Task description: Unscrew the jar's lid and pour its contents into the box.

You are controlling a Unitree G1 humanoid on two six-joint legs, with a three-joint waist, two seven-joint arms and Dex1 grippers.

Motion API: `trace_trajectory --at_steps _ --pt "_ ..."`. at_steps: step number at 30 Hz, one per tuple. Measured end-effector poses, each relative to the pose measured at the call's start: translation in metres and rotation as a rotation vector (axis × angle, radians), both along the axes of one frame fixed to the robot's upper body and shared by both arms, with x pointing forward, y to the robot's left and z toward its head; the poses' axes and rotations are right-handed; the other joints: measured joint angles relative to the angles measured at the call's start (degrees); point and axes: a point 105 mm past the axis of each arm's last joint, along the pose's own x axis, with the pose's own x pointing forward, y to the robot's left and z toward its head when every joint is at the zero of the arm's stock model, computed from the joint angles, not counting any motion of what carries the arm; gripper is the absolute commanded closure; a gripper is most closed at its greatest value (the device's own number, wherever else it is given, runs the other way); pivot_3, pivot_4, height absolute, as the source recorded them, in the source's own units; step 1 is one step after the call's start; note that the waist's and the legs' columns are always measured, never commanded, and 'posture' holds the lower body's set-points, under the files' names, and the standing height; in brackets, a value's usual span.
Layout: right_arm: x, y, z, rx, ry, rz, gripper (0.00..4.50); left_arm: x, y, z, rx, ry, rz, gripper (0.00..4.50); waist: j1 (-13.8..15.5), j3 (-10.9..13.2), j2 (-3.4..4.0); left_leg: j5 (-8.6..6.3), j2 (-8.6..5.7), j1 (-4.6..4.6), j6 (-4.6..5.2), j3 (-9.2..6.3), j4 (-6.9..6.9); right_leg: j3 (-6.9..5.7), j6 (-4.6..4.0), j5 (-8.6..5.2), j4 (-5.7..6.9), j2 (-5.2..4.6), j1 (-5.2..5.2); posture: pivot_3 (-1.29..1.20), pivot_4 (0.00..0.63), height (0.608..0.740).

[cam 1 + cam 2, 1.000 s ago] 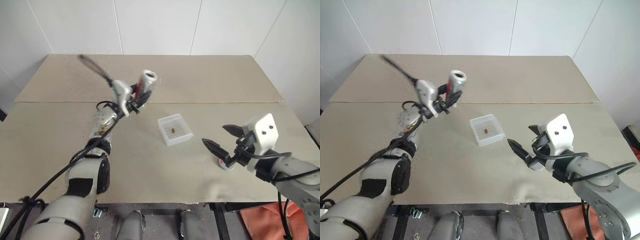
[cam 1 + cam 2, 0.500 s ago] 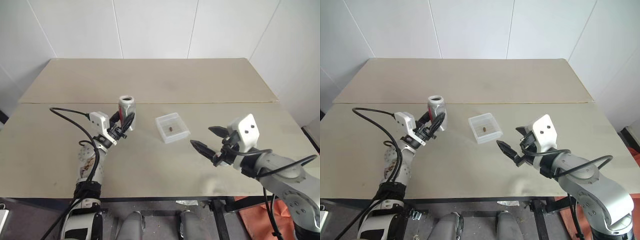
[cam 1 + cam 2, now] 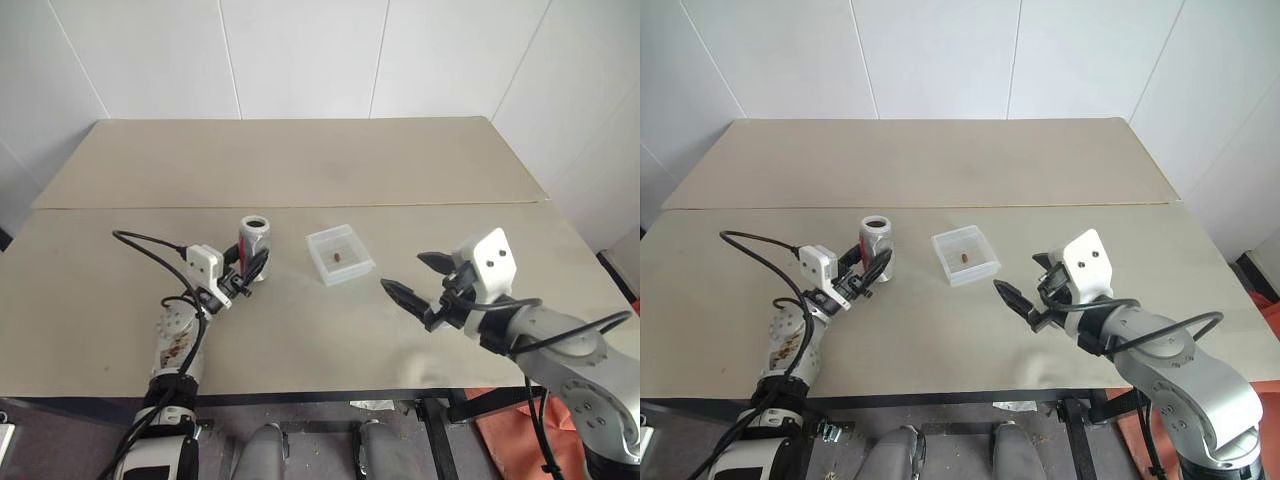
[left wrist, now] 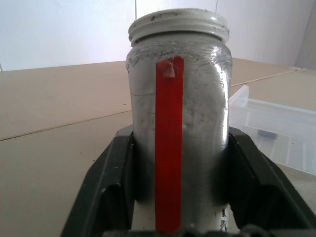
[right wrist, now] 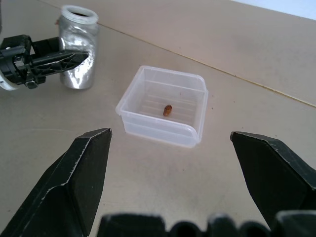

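My left claw (image 3: pixel 252 271) sits w/ fingers either side of the jar (image 3: pixel 253 246); can't tell if they press it or stand just off. Jar upright on worktop (image 3: pixel 300 330), mouth uncapped, opaque silver w/ vertical red stripe (image 4: pixel 169 143), outside looks scuffed. Box (image 3: pixel 340 254) just right of jar, apart from it: shallow, translucent white, small brown lump (image 3: pixel 340 257) on its ribbed floor. My right claw (image 3: pixel 418 279) hangs above worktop near-right of box, fingers wide apart, nothing in them. Worktop beige, seam across far part; white panel walls behind. Lots of bare surface toward the far edge.
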Motion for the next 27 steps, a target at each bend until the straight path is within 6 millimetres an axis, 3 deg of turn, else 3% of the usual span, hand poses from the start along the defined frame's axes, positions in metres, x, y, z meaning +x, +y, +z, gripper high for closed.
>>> trace_trajectory --at_steps 4,13,20,27 --pt "0.0 -0.001 0.0 -0.005 -0.001 -0.003 0.0 -0.004 0.003 -0.009 -0.023 0.024 0.015 0.01 0.1 0.0 0.0 0.0 0.01 -0.16 0.0 -0.02 0.0 0.0 -0.01 0.01 -0.02 0.03 -0.15 0.0 0.15 0.74" --pt "0.002 0.001 -0.003 -0.019 0.004 0.013 0.0 -0.011 0.006 -0.001 -0.027 -0.013 0.038 0.01 0.1 0.0 0.0 0.0 0.02 -0.19 0.0 0.01 -0.08 0.0 -0.01 0.01 -0.23 0.01 -0.14 0.0 0.15 0.74" --pt "0.006 0.005 -0.004 -0.019 0.01 0.036 0.0 -0.027 0.013 0.005 -0.083 -0.021 0.059 0.01 0.1 0.0 0.0 0.0 0.1 -0.21 0.0 0.01 -0.22 -0.03 -0.04 0.05 -0.47 0.05 -0.13 0.0 0.15 0.74" --pt "0.014 0.01 -0.007 -0.017 0.015 0.08 0.0 -0.052 0.025 0.003 -0.035 -0.013 0.058 0.01 0.0 0.0 0.01 -0.01 0.11 -0.27 -0.01 0.05 -0.28 -0.02 -0.07 0.06 -0.67 0.03 -0.15 0.0 0.15 0.74"
